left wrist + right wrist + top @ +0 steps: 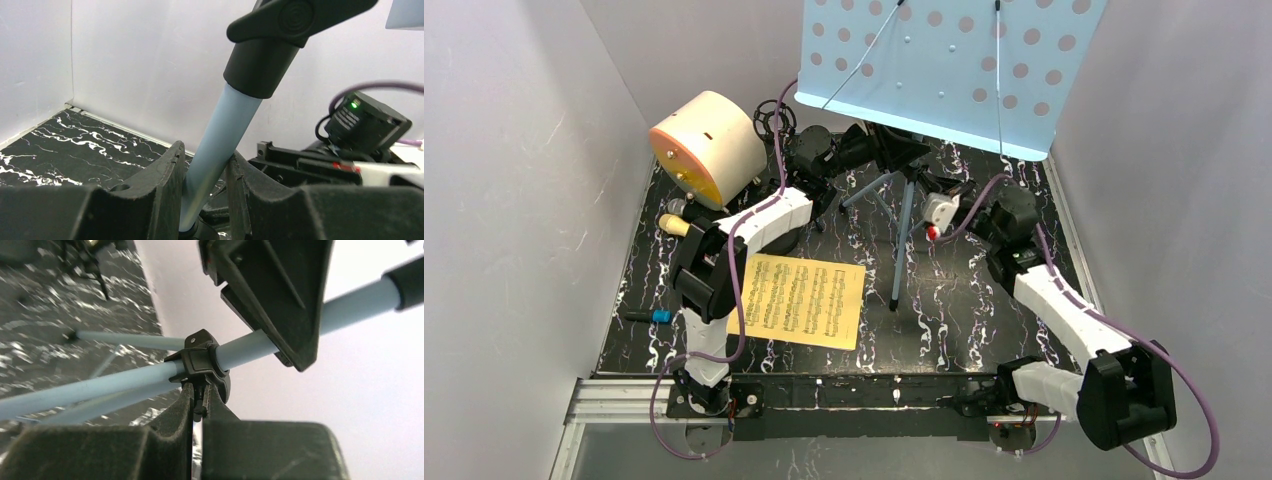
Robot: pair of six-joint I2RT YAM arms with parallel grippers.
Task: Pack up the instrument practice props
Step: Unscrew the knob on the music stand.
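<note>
The blue perforated music rack (944, 70) stands at the back of the table on its tripod legs (903, 250). My left gripper (205, 172) is shut on the rack's pale blue pole (225, 130), just below a black knob joint (280, 30). My right gripper (201, 400) is shut on the small tab of the black clamp collar (200, 362) where the legs meet the pole. In the top view the left gripper (871, 150) and the right gripper (927, 195) sit either side of the tripod's hub. A yellow score sheet (800, 300) lies flat in front. A cream maraca (674, 225) lies at the left.
The big cream cylinder with an orange face (704, 148) lies at the back left. A black stand (773, 118) shows behind it. A small black and blue piece (650, 316) lies near the left edge. Grey walls close in on three sides.
</note>
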